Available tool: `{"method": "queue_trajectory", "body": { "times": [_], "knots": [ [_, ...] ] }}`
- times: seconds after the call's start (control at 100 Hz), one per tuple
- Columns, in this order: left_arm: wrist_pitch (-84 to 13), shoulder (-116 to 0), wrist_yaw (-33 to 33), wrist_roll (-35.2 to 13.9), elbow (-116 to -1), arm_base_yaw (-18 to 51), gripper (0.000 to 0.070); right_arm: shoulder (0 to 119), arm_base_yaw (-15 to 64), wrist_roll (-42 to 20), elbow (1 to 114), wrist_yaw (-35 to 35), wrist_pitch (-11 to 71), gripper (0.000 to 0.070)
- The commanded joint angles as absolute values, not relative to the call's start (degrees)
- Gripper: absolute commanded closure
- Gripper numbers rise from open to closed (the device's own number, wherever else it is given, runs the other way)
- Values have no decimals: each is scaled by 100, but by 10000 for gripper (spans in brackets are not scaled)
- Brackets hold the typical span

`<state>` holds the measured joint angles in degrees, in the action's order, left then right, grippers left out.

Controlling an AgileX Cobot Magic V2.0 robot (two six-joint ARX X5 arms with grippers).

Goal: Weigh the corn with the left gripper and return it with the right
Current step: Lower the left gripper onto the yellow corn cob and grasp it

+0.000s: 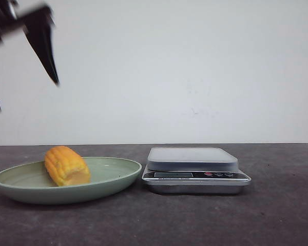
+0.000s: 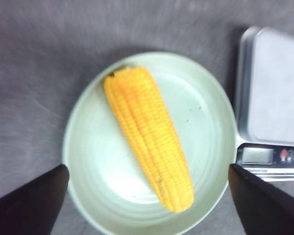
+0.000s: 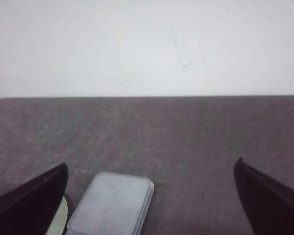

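On the dark counter, toward its left edge, sits a pale green plate, and the corn lies in it, near the plate's middle in the front view. Just beside the plate's right rim stands a silver scale with a flat grey pan and a small display and buttons on its front edge; nothing rests on the pan.

High above the counter's left edge hangs the left gripper, well clear of the corn and touching nothing. Its fingers are spread wide apart, one long black point aimed down and the tip of the other just showing at the frame's edge. From the left wrist view the corn lies between the two open fingertips and far below them, running slantwise across the plate, with the scale alongside.

That view shows the cob as long and tapering, bright yellow shading to orange, with neat rows of kernels and a bit of dark stem at one end. From the front it looks short and stubby, a paler rounded end facing the camera.

The right gripper also hangs open, its fingers wide apart over the counter, with the scale below.
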<state>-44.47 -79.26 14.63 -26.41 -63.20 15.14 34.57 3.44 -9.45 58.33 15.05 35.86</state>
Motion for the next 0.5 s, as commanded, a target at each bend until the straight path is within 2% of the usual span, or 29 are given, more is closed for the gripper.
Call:
{"method": "queue_trajectory", "body": {
  "times": [0.0,0.15,0.35,0.38,0.41,0.49],
  "knots": [
    [-4307,-8243,1616,-2851,-6420,1647,82,3474,362,-1009,5894,1520,3544,9],
    [-3983,-8864,1647,-3096,-6420,1984,82,3472,362,-1009,5894,1520,3612,9],
    [-3913,-9472,1243,-3242,-6420,2364,90,3472,362,-1007,5894,1518,3776,9],
    [-3903,-9515,1188,-3269,-6420,2405,139,3472,362,-1007,5894,1518,3785,9],
    [-3870,-9553,1173,-3262,-6420,2449,234,3472,362,-1007,5894,1518,3793,10],
    [-3726,-9561,1164,-3249,-6423,2561,625,3472,362,-1004,5894,1516,3822,10]
  ]
}}
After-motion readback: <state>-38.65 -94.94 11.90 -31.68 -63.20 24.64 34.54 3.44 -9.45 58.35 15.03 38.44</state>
